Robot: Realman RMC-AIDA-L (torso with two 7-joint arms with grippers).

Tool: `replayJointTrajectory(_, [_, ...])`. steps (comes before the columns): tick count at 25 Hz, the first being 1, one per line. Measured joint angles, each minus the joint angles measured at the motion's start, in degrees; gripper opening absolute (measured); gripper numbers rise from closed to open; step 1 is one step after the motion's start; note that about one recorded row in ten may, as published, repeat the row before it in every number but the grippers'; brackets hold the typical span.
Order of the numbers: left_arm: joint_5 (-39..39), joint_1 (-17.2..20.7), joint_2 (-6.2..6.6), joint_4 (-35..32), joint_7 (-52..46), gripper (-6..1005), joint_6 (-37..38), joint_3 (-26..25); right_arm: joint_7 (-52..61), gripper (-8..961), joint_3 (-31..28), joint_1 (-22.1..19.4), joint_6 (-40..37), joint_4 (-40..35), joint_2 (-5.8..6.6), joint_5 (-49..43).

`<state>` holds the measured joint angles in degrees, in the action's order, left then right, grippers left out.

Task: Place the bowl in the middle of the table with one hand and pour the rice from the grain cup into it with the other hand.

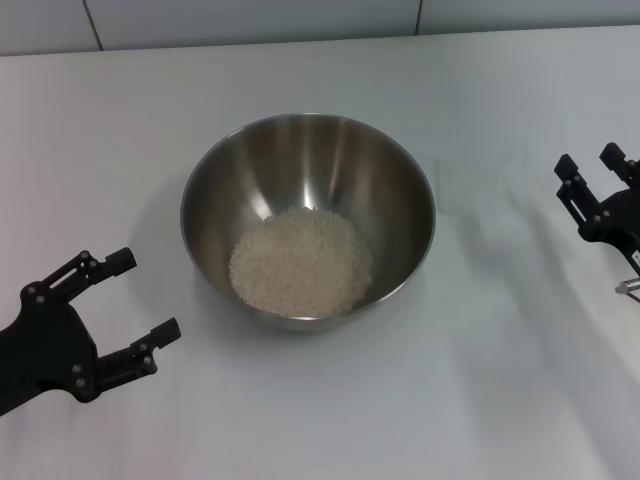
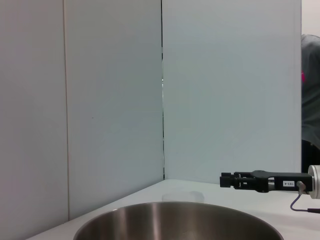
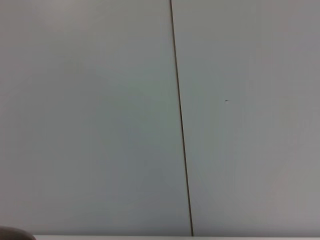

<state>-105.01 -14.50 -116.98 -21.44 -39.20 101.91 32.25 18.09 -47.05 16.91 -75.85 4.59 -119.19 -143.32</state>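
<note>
Left hand (image 1: pixel 148 297) spread | rice (image 1: pixel 300 262) in bowl (image 1: pixel 400 190): head view only

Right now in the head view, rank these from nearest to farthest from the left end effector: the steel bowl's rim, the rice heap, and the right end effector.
1. The large round stainless-steel bowl: its near rim lies just right of the open left end effector.
2. The pale heap of rice: inside the bowl, past that rim.
3. The black right end effector: open, across the white table, at its right edge.
</note>
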Motion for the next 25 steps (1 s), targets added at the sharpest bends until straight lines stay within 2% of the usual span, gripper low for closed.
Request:
replayJointTrajectory(4, [-0.1,0.0,-0.01,0.0,0.0,870,0.0,0.0,2.7,589,1.2,0.0,-5.4,-1.9,0.24,-0.5])
replayJointTrajectory(7, [-0.3,0.0,-0.05,0.0,0.0,870,0.0,0.0,8.3,589,5.5,1.2,-13.5,-6.6,1.21,-1.4])
replayJointTrajectory(9, [-0.3,0.0,-0.05,0.0,0.0,870,0.0,0.1,15.8,589,12.5,3.5,-19.4,-11.8,2.83,-1.7])
replayJointTrajectory(10, [-0.3,0.0,-0.04,0.0,0.0,870,0.0,0.1,15.8,589,12.5,3.5,-19.4,-11.8,2.83,-1.7])
replayJointTrajectory(11, [-0.3,0.0,-0.02,0.0,0.0,870,0.0,0.1,18.6,589,15.6,4.5,-20.7,-13.3,3.58,-1.8])
replayJointTrajectory(14, [-0.3,-0.5,0.16,0.0,-0.1,870,-0.3,0.4,25.2,589,28.3,7.8,-22.3,-16.3,6.18,-1.8])
replayJointTrajectory(15, [-0.3,-0.5,0.16,0.0,-0.1,870,-0.3,0.4,25.2,589,28.3,7.8,-22.3,-16.3,6.18,-1.8])
replayJointTrajectory(17, [-0.3,-0.7,0.19,0.0,-0.2,870,-0.4,0.5,27.5,589,35.3,9.7,-23.5,-17.7,7.22,-1.7])
replayJointTrajectory(25, [-0.3,-1.7,0.28,0.0,-0.7,870,-0.3,0.6,28.1,589,42.8,11.1,-28.0,-21.6,7.31,-1.6])
